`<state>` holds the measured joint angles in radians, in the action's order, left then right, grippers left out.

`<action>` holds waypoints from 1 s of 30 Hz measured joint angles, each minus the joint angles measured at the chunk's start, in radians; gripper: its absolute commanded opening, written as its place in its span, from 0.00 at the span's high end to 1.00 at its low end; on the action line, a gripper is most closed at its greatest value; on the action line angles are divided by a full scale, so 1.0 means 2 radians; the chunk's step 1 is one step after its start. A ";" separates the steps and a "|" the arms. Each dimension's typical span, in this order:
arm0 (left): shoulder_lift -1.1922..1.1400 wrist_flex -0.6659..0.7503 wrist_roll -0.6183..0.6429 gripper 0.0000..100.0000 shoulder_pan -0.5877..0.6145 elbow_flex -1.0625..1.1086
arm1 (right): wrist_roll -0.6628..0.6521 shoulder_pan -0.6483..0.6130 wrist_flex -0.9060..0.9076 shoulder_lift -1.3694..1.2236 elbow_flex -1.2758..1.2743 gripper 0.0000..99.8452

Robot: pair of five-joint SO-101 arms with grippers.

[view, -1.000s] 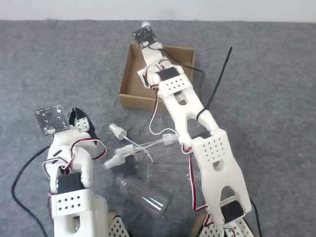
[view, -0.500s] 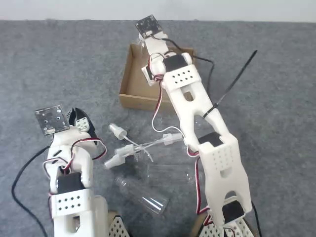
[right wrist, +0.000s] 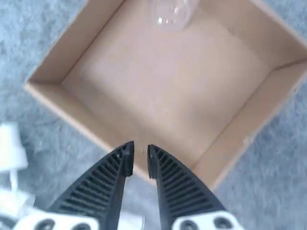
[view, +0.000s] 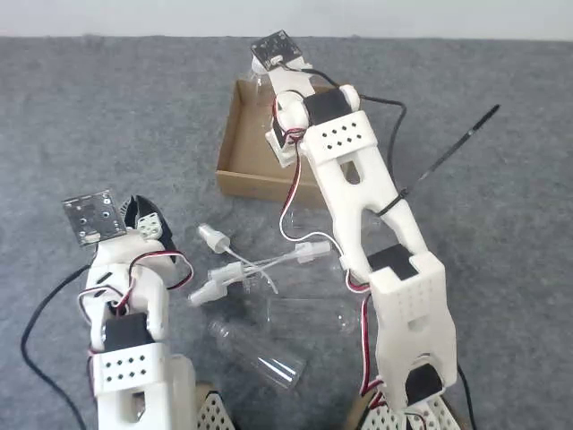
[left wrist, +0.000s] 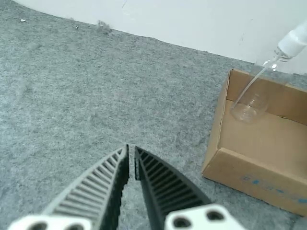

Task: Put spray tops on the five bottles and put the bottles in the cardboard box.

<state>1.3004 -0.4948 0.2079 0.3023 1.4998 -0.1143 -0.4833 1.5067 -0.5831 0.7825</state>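
Over the cardboard box (view: 235, 152) in the upper middle of the high view, my right arm (view: 358, 197) is stretched long from its base at the lower right, with the wrist bent downward. My right gripper (right wrist: 139, 151) points down at the box wall that faces the middle of the carpet. Its jaws are drawn almost together, with only a thin slit between them, and they hold nothing. Inside the box, a capped bottle (left wrist: 249, 106) leans tilted with its base low by the far wall, and its white head rises above the rim. My left arm (view: 134, 296) sits folded at the lower left of the high view. My left gripper (left wrist: 130, 160) aims across bare carpet toward the box, jaws likewise nearly closed and empty. Between my two arms, in the middle of the frame, lie four loose spray tops (view: 213, 237) with their thin tubes. Below them, clear bottles (view: 260, 356) lie on their sides, and the see-through plastic makes them hard to count. Grey carpet (view: 107, 107) lies open left of the box and across the upper left. A white wall (view: 448, 18) runs along the top edge, close behind the box. A black cable (view: 448, 152) slants across the carpet on the right side of the frame, beside my right arm.
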 measured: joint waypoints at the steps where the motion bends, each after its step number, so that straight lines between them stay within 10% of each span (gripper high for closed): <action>1: 0.000 0.000 -0.004 0.98 0.000 0.000 | 0.002 0.000 0.010 0.006 0.000 0.96; 7: 0.000 0.000 -0.022 0.98 0.000 0.000 | 0.079 0.024 0.055 0.021 0.000 0.83; 30: 0.000 0.000 -0.022 0.98 0.000 0.000 | 0.134 0.069 0.071 -0.061 0.000 0.85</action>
<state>1.3004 -0.4948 0.1634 0.3023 1.4998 0.1542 -0.3452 1.6494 -0.7058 0.7825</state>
